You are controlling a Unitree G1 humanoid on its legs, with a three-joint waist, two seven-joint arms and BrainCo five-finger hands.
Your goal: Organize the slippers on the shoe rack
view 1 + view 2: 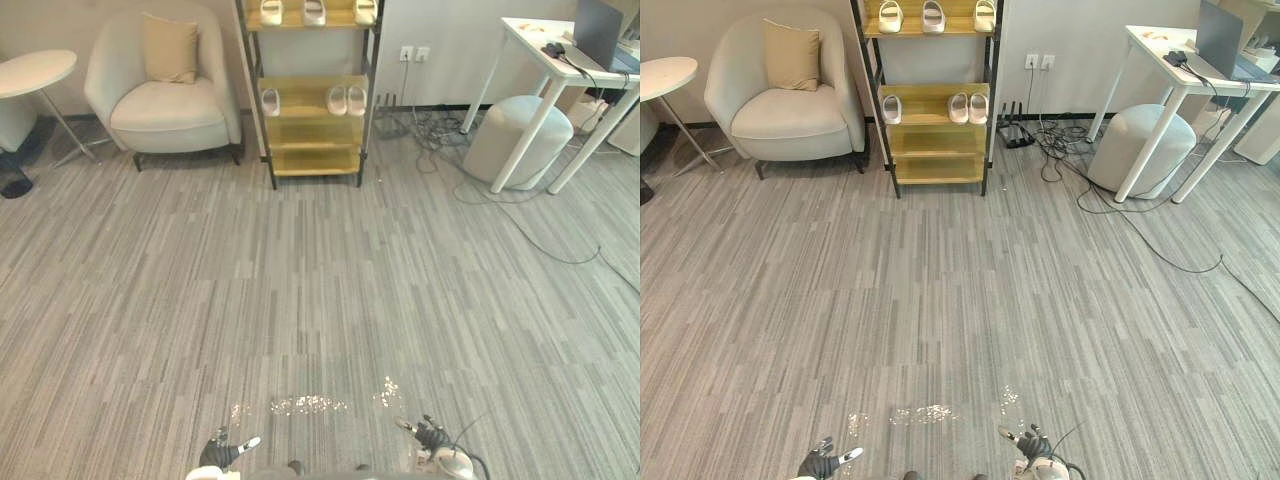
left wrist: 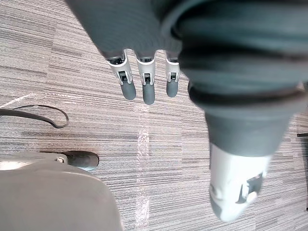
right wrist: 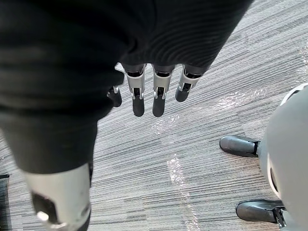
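Six slippers (image 1: 337,100) stand on one shoe rack (image 1: 315,160), far ahead of the left robot hand (image 1: 222,452) and the right robot hand (image 1: 430,437): three on the upper shelf (image 1: 340,18), three below. One armchair (image 1: 165,105), one cushion (image 1: 170,48), one side table (image 1: 35,70), one desk (image 1: 535,45), one laptop (image 1: 598,30), one stool (image 1: 515,135).

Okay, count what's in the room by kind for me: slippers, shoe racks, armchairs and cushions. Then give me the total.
Slippers: 6
Shoe rack: 1
Armchair: 1
Cushion: 1
Total: 9
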